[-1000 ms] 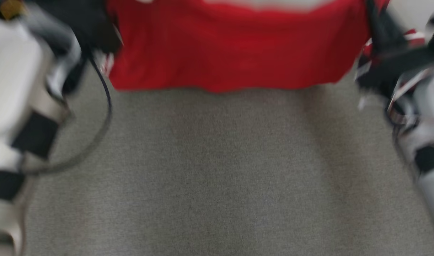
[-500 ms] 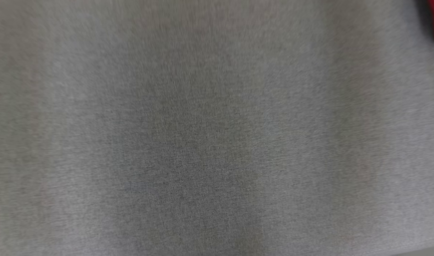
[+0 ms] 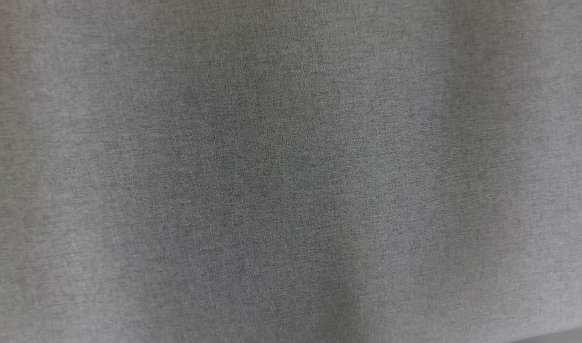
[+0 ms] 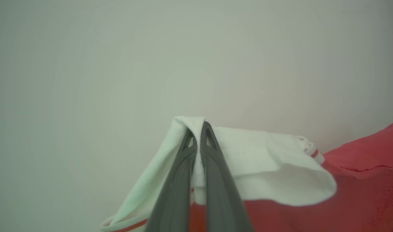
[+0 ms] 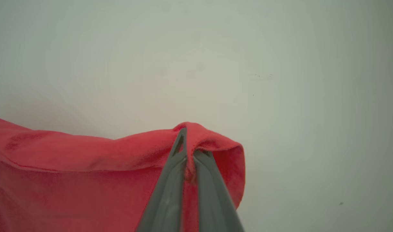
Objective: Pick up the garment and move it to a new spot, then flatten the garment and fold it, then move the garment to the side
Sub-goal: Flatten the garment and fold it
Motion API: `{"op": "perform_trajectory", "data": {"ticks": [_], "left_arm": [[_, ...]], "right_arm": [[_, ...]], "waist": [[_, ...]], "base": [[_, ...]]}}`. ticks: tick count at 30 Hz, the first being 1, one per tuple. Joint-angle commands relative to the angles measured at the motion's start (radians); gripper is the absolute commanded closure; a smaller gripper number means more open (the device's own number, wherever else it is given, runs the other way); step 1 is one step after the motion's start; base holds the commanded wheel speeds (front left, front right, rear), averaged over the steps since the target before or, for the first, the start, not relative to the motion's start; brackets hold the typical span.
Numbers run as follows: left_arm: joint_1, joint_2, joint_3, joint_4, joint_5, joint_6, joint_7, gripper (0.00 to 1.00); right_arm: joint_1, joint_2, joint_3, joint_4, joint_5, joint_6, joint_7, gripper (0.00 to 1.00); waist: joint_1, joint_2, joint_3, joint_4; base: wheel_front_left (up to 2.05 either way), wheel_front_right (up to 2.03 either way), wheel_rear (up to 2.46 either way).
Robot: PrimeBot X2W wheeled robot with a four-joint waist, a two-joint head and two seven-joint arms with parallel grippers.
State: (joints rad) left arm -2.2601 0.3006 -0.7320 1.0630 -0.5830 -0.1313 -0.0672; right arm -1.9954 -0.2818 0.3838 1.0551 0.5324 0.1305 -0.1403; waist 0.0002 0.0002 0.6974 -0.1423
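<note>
The left gripper [image 4: 199, 130] is clamped on cloth: its two dark fingers meet at the tips with a white fold of the garment [image 4: 360, 180] pinched between them. From that pinch, in the left wrist view, the white part [image 4: 264, 161] drapes toward 3 o'clock. The red body carries on toward 4 o'clock and off the edge.

The right gripper [image 5: 189, 141] is also closed on the garment [image 5: 87, 167], biting a red hem that humps over its fingertips. In the right wrist view the red cloth runs from there toward 9 o'clock in a long, fairly taut edge, and a short flap hangs at 4 o'clock.

Behind both grips there is a pale, plain background [image 4: 151, 64], so the garment appears to be lifted and strung between the two arms. The head view looks down on a grey woven surface [image 3: 291, 171].

I judge the step to be the carry to a new spot, or the start of laying out. Nothing looks flattened or folded yet. The next move calls for both arms to come down together with the same spread between them, so the cloth meets the grey surface without bunching. Neither grip should let go until the fabric rests on it
</note>
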Motion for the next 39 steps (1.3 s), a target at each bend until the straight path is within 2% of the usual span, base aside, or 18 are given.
{"op": "perform_trajectory", "data": {"ticks": [1,10,17,21,24,27,30,39], "left_arm": [[-0.006,-0.008,-0.016,0.012,-0.011,0.002,-0.004,1.0],[0.012,0.009,-0.078,0.039,-0.085,0.002,-0.034,1.0],[0.065,0.014,-0.097,0.038,-0.161,0.002,-0.075,1.0],[0.166,0.018,-0.125,-0.027,-0.206,0.002,-0.146,1.0],[0.316,0.075,-0.102,-0.106,-0.273,0.002,-0.189,1.0],[0.46,0.097,-0.077,-0.177,-0.302,0.005,-0.197,1.0],[0.618,0.13,-0.013,-0.299,-0.309,0.041,-0.198,1.0],[1.184,0.193,0.128,-0.769,-0.276,0.224,-0.198,1.0]], "right_arm": [[-0.007,0.009,0.014,0.014,0.001,0.001,-0.011,1.0],[-0.003,-0.008,0.059,0.083,0.032,0.001,-0.041,1.0],[0.036,0.004,0.104,0.076,0.075,0.001,-0.048,1.0],[0.113,-0.012,0.143,0.042,0.114,0.001,-0.06,1.0],[0.235,-0.032,0.181,-0.002,0.159,0.001,-0.081,1.0],[0.351,-0.044,0.199,-0.032,0.201,0.001,-0.089,1.0],[0.479,-0.057,0.207,-0.073,0.247,0.001,-0.098,1.0],[0.892,-0.099,0.219,-0.274,0.294,0.001,-0.125,1.0]], "waist": [[-0.0002,-0.0002,0.01,0.0],[-0.0002,-0.0002,0.039,0.005],[-0.0002,-0.0002,0.043,0.021],[-0.0002,-0.0002,0.002,0.04],[-0.0002,-0.0002,-0.075,0.045],[-0.0002,-0.0002,-0.135,0.051],[-0.0002,-0.0002,-0.196,0.057],[-0.0002,-0.0002,-0.356,0.061]], "base": [[0.0,0.0,0.0],[0.0,0.0,0.0],[0.0,0.0,0.0],[0.0,0.0,0.0],[0.0,0.0,0.0],[0.0,0.0,0.0],[0.0,0.0,0.0],[0.0,0.0,0.0]]}}
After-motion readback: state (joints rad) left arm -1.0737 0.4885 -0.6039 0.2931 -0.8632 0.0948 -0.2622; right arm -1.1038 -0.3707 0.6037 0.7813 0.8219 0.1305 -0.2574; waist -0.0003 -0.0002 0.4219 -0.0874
